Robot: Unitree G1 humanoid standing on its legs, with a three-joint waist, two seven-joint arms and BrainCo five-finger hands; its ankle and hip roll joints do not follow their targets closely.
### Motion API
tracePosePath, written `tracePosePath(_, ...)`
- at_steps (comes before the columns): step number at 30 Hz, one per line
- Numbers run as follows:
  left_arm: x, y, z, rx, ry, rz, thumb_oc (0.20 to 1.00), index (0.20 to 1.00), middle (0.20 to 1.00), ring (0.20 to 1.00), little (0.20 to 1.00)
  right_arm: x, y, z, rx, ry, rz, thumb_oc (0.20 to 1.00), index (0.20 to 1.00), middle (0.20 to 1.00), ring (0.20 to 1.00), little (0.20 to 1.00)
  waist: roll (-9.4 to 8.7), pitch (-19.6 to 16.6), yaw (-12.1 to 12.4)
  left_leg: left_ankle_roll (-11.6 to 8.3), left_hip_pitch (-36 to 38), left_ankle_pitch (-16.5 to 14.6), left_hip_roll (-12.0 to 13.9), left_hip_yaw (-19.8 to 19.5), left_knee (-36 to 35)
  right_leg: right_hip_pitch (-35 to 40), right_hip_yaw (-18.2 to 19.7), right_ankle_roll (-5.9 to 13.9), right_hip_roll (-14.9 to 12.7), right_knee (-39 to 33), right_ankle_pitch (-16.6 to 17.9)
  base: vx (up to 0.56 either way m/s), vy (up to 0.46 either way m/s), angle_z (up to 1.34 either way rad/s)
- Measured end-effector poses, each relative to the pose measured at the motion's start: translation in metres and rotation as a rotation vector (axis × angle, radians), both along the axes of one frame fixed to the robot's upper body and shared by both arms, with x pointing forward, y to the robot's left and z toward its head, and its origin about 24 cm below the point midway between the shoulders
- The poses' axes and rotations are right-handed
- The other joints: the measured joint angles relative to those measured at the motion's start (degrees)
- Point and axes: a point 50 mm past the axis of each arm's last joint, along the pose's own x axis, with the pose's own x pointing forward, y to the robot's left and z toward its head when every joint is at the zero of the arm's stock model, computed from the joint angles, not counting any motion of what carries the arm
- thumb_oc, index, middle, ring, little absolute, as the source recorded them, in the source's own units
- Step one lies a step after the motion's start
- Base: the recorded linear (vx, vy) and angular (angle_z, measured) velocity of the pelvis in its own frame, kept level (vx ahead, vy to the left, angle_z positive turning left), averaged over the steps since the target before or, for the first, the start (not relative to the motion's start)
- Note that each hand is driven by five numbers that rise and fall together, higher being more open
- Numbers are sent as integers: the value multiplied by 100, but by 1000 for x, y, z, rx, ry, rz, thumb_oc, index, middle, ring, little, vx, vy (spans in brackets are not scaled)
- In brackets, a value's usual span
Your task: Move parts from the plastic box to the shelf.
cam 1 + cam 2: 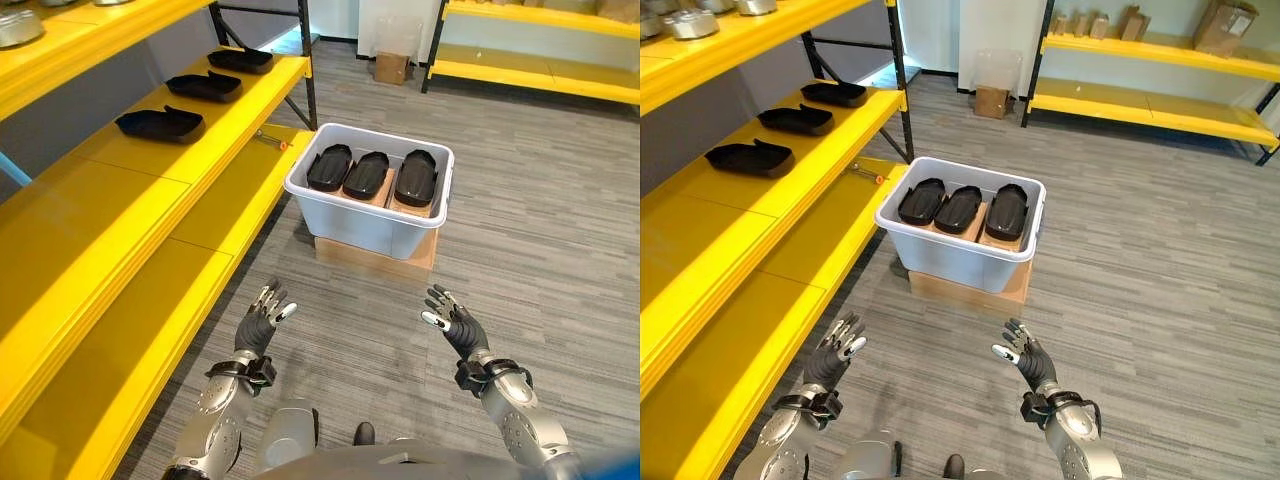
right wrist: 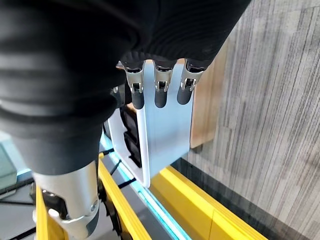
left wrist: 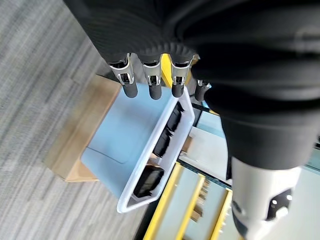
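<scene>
A pale grey plastic box (image 1: 370, 222) stands on a low wooden block (image 1: 378, 259) on the floor ahead. Three black moulded parts (image 1: 366, 175) lie side by side in it. Three more black parts (image 1: 160, 124) sit in a row on the middle level of the yellow shelf (image 1: 150, 200) to my left. My left hand (image 1: 262, 322) and right hand (image 1: 452, 320) hover low over the carpet, short of the box, both open and holding nothing. Past the straight fingers (image 3: 152, 90) in the left wrist view, the box (image 3: 130, 135) shows; it also shows as the box (image 2: 165, 135) in the right wrist view.
A small orange-handled tool (image 1: 270, 139) lies on the lower shelf level near the box. Metal parts (image 1: 18, 25) rest on the top level. A cardboard carton (image 1: 391, 67) and a second yellow rack (image 1: 540, 70) stand at the back. Grey carpet (image 1: 550, 240) stretches to the right.
</scene>
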Motion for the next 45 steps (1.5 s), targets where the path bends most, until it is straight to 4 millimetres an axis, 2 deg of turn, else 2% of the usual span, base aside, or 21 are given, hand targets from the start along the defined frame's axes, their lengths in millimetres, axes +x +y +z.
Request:
tracePosePath(1,1,0,-1,0,2,2,1000,1000,1000,1000,1000,1,-2,-1,-7,3,-3,1000,1000,1000,1000,1000,142,93,11,-70,148,396,147,-160,-1278,201,6,52,116,-147,43,280,84,-29)
tracePosePath(2,1,1,-2,4,10,7,1000,1000,1000,1000,1000,-2,-3,-4,-11,17,-5,1000,1000,1000,1000,1000,238,122,-6,-100,159,560,237,-412,-1908,376,93,133,245,-227,-61,394,171,-27)
tracePosePath(4,2,3,-1,5,4,13,1000,1000,1000,1000,1000,-5,-5,-7,-21,34,-8,1000,1000,1000,1000,1000,329,116,40,-86,175,609,241,-557,-1962,531,153,97,277,-226,-137,282,149,-31)
tracePosePath(7,-1,5,-2,6,8,20,1000,1000,1000,1000,1000,-12,-9,-12,-40,60,-6,1000,1000,1000,1000,1000,406,42,80,28,339,613,233,-352,-1727,795,326,157,291,-220,-334,286,161,-30)
tracePosePath(8,0,7,-2,11,7,24,1000,1000,1000,1000,1000,-16,-8,-15,-35,74,-4,1000,1000,1000,1000,1000,344,-36,110,92,443,1004,132,-409,-1722,940,437,260,194,-217,-517,435,289,-33)
tracePosePath(9,2,8,1,16,-6,24,1000,1000,1000,1000,1000,-17,-4,-15,-23,77,6,1000,1000,1000,1000,1000,185,-76,137,134,486,1115,-12,-311,-1650,916,504,347,2,-100,-710,456,327,-28)
tracePosePath(11,6,9,5,22,-21,22,1000,1000,1000,1000,1000,-15,2,-13,-2,64,15,1000,1000,1000,1000,1000,-8,-142,141,345,508,1065,-306,-88,-1396,963,512,592,-333,193,-962,304,249,-11)
tracePosePath(16,21,12,20,30,-94,35,1000,1000,1000,1000,1000,0,13,-1,34,-6,37,1000,1000,1000,1000,1000,-9,-168,219,746,705,636,-703,83,-1168,698,495,950,-824,1251,-1141,248,238,-3)
tracePosePath(17,21,14,20,39,-96,41,1000,1000,1000,1000,1000,2,17,0,45,-11,41,1000,1000,1000,1000,1000,48,-189,246,802,820,590,-717,82,-1196,453,515,1089,-879,1942,-1195,182,244,-2)
tracePosePath(18,22,14,21,40,-99,40,1000,1000,1000,1000,1000,2,17,1,46,-14,42,1000,1000,1000,1000,1000,50,-190,245,813,828,577,-718,82,-1199,426,516,1104,-881,2002,-1189,234,325,3)
tracePosePath(19,22,17,22,58,-100,41,1000,1000,1000,1000,1000,5,21,2,53,-23,57,1000,1000,1000,1000,1000,94,-207,239,884,1022,502,-770,53,-1252,7,640,1269,-954,3178,-1097,164,252,12)
tracePosePath(21,22,20,23,74,-96,49,1000,1000,1000,1000,1000,4,23,1,57,-19,64,1000,1000,1000,1000,1000,141,-203,192,1054,1203,393,-833,7,-1266,-386,644,1442,-1066,4103,-875,147,209,15)
tracePosePath(25,19,21,21,99,-83,30,1000,1000,1000,1000,1000,1,22,0,50,-12,73,1000,1000,1000,1000,1000,374,-185,53,1249,1443,231,-816,-112,-1284,-1140,454,1324,-1202,4845,-791,177,135,8)
tracePosePath(27,17,22,20,100,-75,32,1000,1000,1000,1000,1000,-3,22,-3,51,3,76,1000,1000,1000,1000,1000,438,-163,-40,1270,1594,188,-765,-109,-1390,-1576,346,1272,-1155,4644,-825,202,30,-4)
tracePosePath(29,14,23,17,105,-63,30,1000,1000,1000,1000,1000,-7,21,-6,51,17,77,1000,1000,1000,1000,1000,485,-127,-131,1249,1690,147,-675,-86,-1470,-1935,31,1234,-1127,3596,-779,185,-52,-11)
tracePosePath(32,9,23,13,99,-45,31,1000,1000,1000,1000,1000,-8,23,-7,51,28,85,1000,1000,1000,1000,1000,412,-136,-194,1093,1819,27,-659,70,-1510,-2109,-286,1283,-1134,1759,-281,176,-90,-18)
tracePosePath(34,7,24,12,99,-36,32,1000,1000,1000,1000,1000,-5,24,-5,53,20,91,1000,1000,1000,1000,1000,340,-178,-200,990,1934,-31,-657,81,-1595,-2063,-406,1331,-1219,1078,94,135,-74,-15)
tracePosePath(36,2,24,9,98,-23,30,1000,1000,1000,1000,1000,-7,25,-7,53,27,95,1000,1000,1000,1000,1000,252,-228,-193,824,2151,-99,-645,76,-1705,-1899,-462,1302,-1244,802,444,216,-128,-1)
tracePosePath(38,-1,20,6,84,-15,11,1000,1000,1000,1000,1000,-11,23,-9,49,41,89,1000,1000,1000,1000,1000,322,-262,-192,616,2333,-222,-482,-15,-1745,-1634,-479,1119,-1057,580,1021,308,-171,15)
tracePosePath(39,-3,14,4,53,-14,17,1000,1000,1000,1000,1000,-13,20,-11,38,54,88,1000,1000,1000,1000,1000,479,-378,-193,477,2410,-350,-241,-114,-1793,-1440,-500,983,-761,351,1106,324,-198,14)
tracePosePath(45,6,3,8,17,-47,3,1000,1000,1000,1000,1000,-3,8,-3,1,15,76,1000,1000,1000,1000,1000,568,-430,-196,339,2412,-425,231,-139,-1704,-1141,-719,688,-285,-46,1005,225,-173,9)
